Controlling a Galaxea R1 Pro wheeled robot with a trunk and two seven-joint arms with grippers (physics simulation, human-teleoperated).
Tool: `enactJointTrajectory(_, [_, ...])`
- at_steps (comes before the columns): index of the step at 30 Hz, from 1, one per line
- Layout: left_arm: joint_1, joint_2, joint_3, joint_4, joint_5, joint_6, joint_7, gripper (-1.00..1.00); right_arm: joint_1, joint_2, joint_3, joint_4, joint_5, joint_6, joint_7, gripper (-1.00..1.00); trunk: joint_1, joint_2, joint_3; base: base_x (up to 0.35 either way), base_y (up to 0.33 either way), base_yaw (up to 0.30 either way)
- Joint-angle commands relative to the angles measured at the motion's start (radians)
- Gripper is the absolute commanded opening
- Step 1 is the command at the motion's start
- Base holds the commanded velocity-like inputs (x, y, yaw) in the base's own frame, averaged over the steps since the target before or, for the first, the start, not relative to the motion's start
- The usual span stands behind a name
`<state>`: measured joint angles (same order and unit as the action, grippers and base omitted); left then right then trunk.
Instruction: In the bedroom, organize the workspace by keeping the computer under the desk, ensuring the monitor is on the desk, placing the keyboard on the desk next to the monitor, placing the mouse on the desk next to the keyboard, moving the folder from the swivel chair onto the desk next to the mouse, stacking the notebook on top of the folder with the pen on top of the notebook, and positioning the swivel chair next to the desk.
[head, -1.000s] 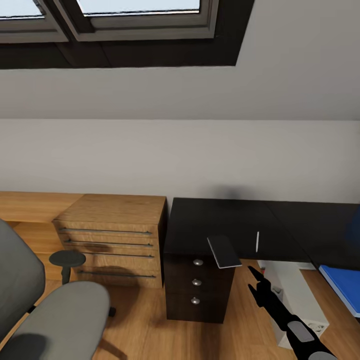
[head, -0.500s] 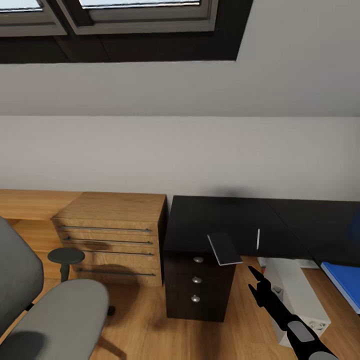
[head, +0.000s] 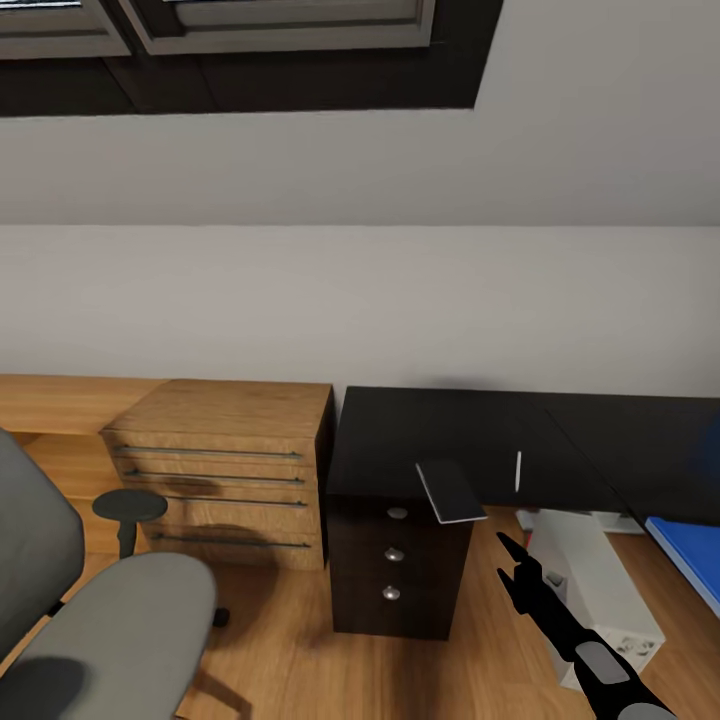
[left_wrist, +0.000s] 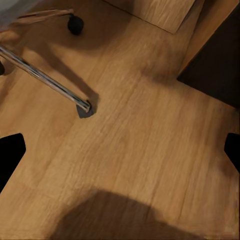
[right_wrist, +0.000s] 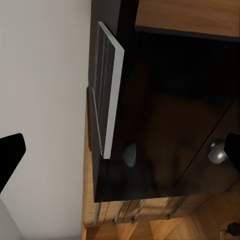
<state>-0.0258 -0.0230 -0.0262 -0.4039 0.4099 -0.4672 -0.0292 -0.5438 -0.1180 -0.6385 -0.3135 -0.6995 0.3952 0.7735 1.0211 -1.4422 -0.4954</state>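
1. The right gripper (head: 512, 562) reaches up from the 5 o'clock corner of the head view, its two black fingers (head: 507, 547) spread apart with nothing between them; it hangs in the air just in front of the desk (head: 400, 445), touching nothing
2. In the right wrist view the same fingertips (right_wrist: 11, 150) sit at opposite edges of the picture, wide apart, framing the desk's black drawer front and its round silver knobs (right_wrist: 129, 153)
3. The notebook (head: 450, 492), dark grey, lies on the desk's front edge at about 11 o'clock from the right gripper, one corner jutting past the edge over the drawers
4. The pen (head: 517, 470), a thin whitish stick, lies on the desk top at roughly 2 o'clock from the notebook, apart from it
5. The folder (head: 690, 560), bright blue, shows at the 4 o'clock edge of the head view
6. The swivel chair (head: 110, 620) fills the 8 o'clock corner, well apart from the desk, with a wooden drawer unit (head: 225, 470) between them
7. The left gripper (left_wrist: 120, 150) points at the wooden floor (left_wrist: 140, 145); its fingertips stand wide apart and hold nothing, with a chrome leg of the chair base (left_wrist: 45, 80) nearby
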Motion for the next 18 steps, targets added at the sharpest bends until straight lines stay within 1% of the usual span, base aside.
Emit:
enactJointTrajectory(1, [0.000, 0.000, -0.002, -0.014, 0.009, 0.019, -0.003, 1.00, -0.001, 0.000, -0.003, 0.001, -0.006, 0.008, 0.001, 1.00, 0.004, -0.008, -0.004, 0.000, 0.000, 0.000])
enactJointTrajectory(2, [0.000, 0.001, -0.002, -0.043, 0.009, 0.056, -0.003, 1.00, -0.001, 0.000, -0.003, 0.001, -0.006, 0.008, 0.001, 1.00, 0.008, -0.015, -0.007, 0.000, 0.000, 0.000])
enactJointTrajectory(4, [0.000, 0.001, -0.002, -0.080, 0.007, 0.099, -0.003, 1.00, -0.001, 0.000, -0.003, 0.001, -0.006, 0.008, 0.001, 1.00, 0.015, -0.029, -0.014, 0.000, 0.000, 0.000])
enactJointTrajectory(6, [0.000, 0.001, -0.002, -0.104, 0.004, 0.120, -0.003, 1.00, -0.001, 0.000, -0.003, 0.001, -0.006, 0.008, 0.001, 1.00, 0.023, -0.043, -0.020, 0.000, 0.000, 0.000])
enactJointTrajectory(7, [0.000, 0.001, -0.002, -0.129, -0.003, 0.136, -0.003, 1.00, -0.001, 0.000, -0.003, 0.001, -0.006, 0.008, 0.001, 1.00, 0.027, -0.050, -0.023, 0.000, 0.000, 0.000])
enactJointTrajectory(10, [0.000, 0.001, -0.002, -0.165, -0.021, 0.160, -0.003, 1.00, -0.001, 0.000, -0.003, 0.001, -0.006, 0.008, 0.001, 1.00, 0.038, -0.071, -0.032, 0.000, 0.000, 0.000])
enactJointTrajectory(11, [0.000, 0.001, -0.002, -0.189, -0.035, 0.184, -0.003, 1.00, -0.001, 0.000, -0.003, 0.001, -0.006, 0.008, 0.001, 1.00, 0.042, -0.078, -0.036, 0.000, 0.000, 0.000])
enactJointTrajectory(12, [0.000, 0.001, -0.001, -0.201, -0.041, 0.200, -0.003, 1.00, -0.001, 0.000, -0.003, 0.001, -0.006, 0.008, 0.001, 1.00, 0.046, -0.085, -0.039, 0.000, 0.000, 0.000])
enactJointTrajectory(13, [0.000, 0.002, 0.000, -0.227, -0.050, 0.236, -0.002, 1.00, -0.001, 0.000, -0.003, 0.001, -0.006, 0.008, 0.001, 1.00, 0.050, -0.092, -0.042, 0.000, 0.000, 0.000])
enactJointTrajectory(18, [0.000, 0.002, 0.001, -0.308, -0.061, 0.340, -0.002, 1.00, -0.001, 0.000, -0.003, 0.001, -0.006, 0.009, 0.002, 1.00, 0.069, -0.127, -0.058, 0.000, 0.000, 0.000])
